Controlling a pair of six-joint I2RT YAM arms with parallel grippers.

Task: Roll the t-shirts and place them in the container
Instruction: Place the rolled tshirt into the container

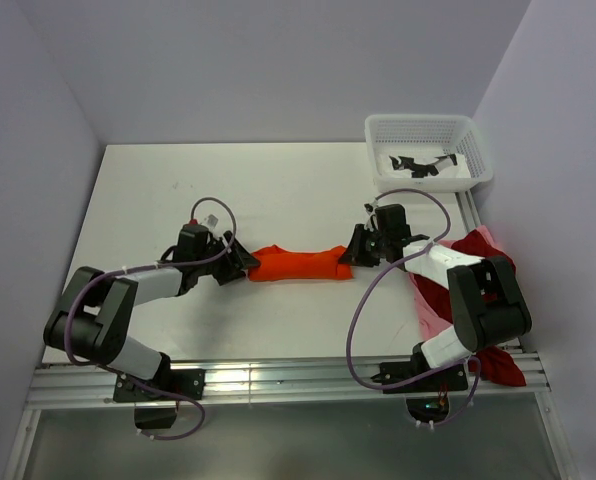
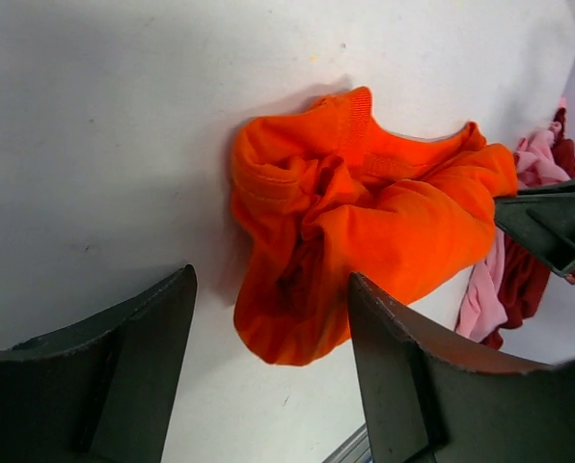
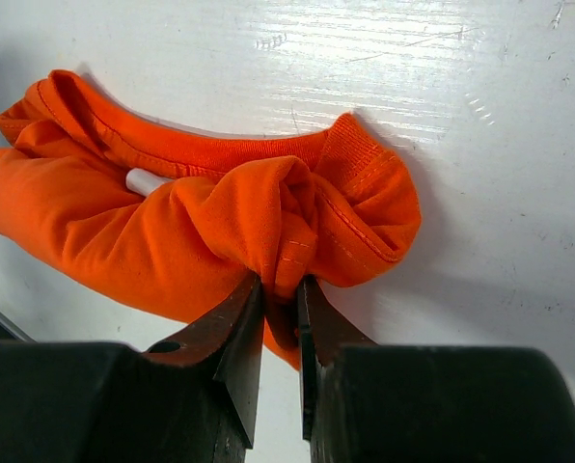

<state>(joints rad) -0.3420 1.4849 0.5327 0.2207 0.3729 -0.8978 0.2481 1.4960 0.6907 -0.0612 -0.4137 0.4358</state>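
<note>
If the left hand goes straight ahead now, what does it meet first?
The orange shirt: its bunched end lies just ahead, in line with the gap of the open left hand. The right hand, pinching the far end, is well beyond it.

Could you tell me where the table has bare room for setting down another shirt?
The widest bare patch is the far half of the table, between the back wall, the basket and the orange t-shirt. A narrower strip lies between that shirt and the near rail. The right edge is crowded with the dark red t-shirt and pink t-shirt.
</note>
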